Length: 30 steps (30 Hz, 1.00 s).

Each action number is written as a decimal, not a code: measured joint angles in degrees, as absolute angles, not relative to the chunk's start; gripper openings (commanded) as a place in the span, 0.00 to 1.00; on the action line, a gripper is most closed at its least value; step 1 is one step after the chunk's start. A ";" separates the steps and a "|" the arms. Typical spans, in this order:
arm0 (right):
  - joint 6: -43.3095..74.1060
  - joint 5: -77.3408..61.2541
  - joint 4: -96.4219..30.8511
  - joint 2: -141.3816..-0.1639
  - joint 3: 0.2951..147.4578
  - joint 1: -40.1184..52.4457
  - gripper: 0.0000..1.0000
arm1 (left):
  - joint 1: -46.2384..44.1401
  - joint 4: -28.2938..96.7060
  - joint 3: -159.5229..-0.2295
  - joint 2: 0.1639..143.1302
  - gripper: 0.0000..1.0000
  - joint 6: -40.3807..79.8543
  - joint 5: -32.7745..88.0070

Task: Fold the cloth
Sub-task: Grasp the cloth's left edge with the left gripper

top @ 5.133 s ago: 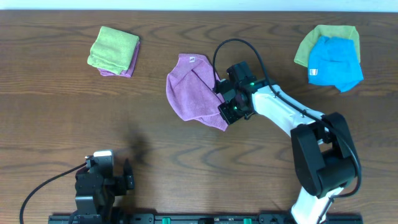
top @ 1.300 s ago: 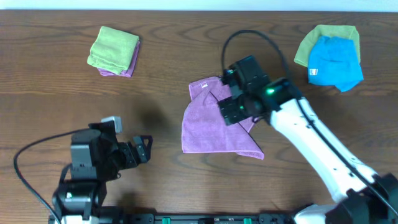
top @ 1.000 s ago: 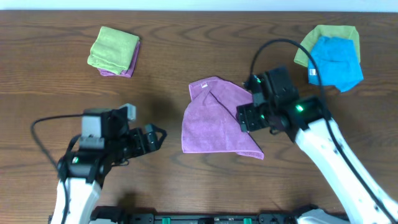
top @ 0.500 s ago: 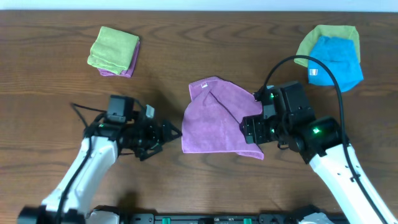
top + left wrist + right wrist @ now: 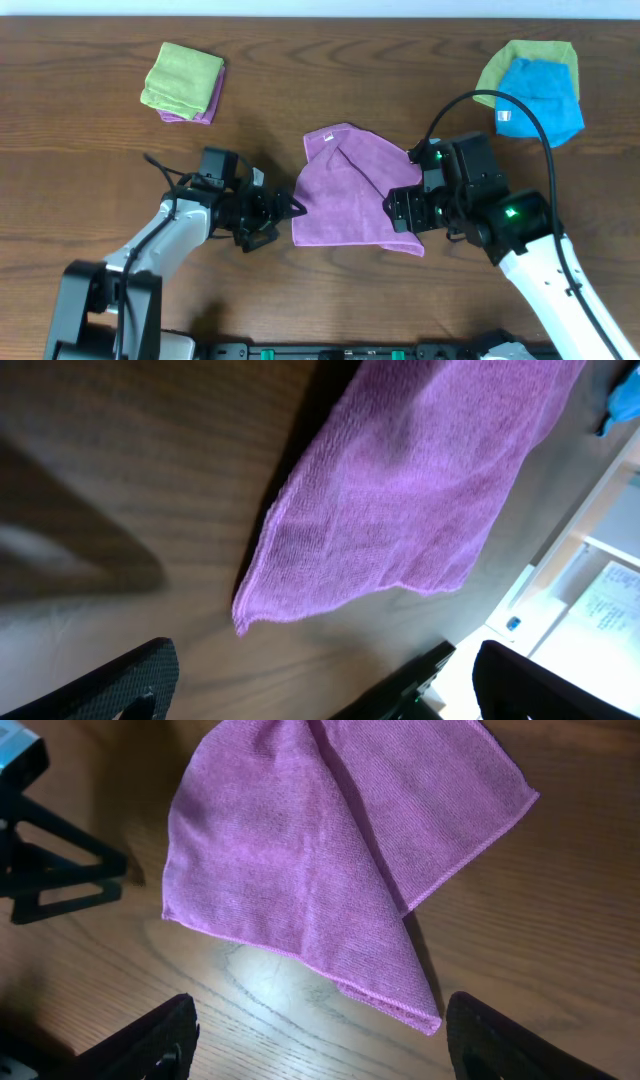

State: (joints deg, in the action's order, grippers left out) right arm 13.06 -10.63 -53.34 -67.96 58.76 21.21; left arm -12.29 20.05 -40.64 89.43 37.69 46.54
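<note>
The lilac cloth (image 5: 350, 195) lies crumpled on the wooden table near the middle, one flap folded over and its small white tag (image 5: 327, 138) at the top. My left gripper (image 5: 285, 212) is open at the cloth's lower left corner, with nothing between its fingers. The left wrist view shows the cloth (image 5: 400, 490) just ahead of the left gripper (image 5: 320, 700). My right gripper (image 5: 405, 210) is open above the cloth's lower right corner. In the right wrist view the cloth (image 5: 330, 850) spreads ahead of the right gripper (image 5: 320, 1050), its pointed corner between the wide fingers.
A folded lime-green cloth (image 5: 183, 78) sits on a small folded purple cloth (image 5: 205, 108) at the back left. A blue cloth (image 5: 538, 98) lies on another lime-green cloth (image 5: 520, 58) at the back right.
The left arm has swung right, up to the cloth's lower left corner. The right gripper has drawn back off the cloth to its lower right and opened wide. The cloth now lies still.
</note>
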 measured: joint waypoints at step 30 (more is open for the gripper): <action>14.06 -11.86 -53.32 -67.79 58.74 21.21 0.83 | -17.82 8.93 -42.35 102.45 0.39 44.58 52.90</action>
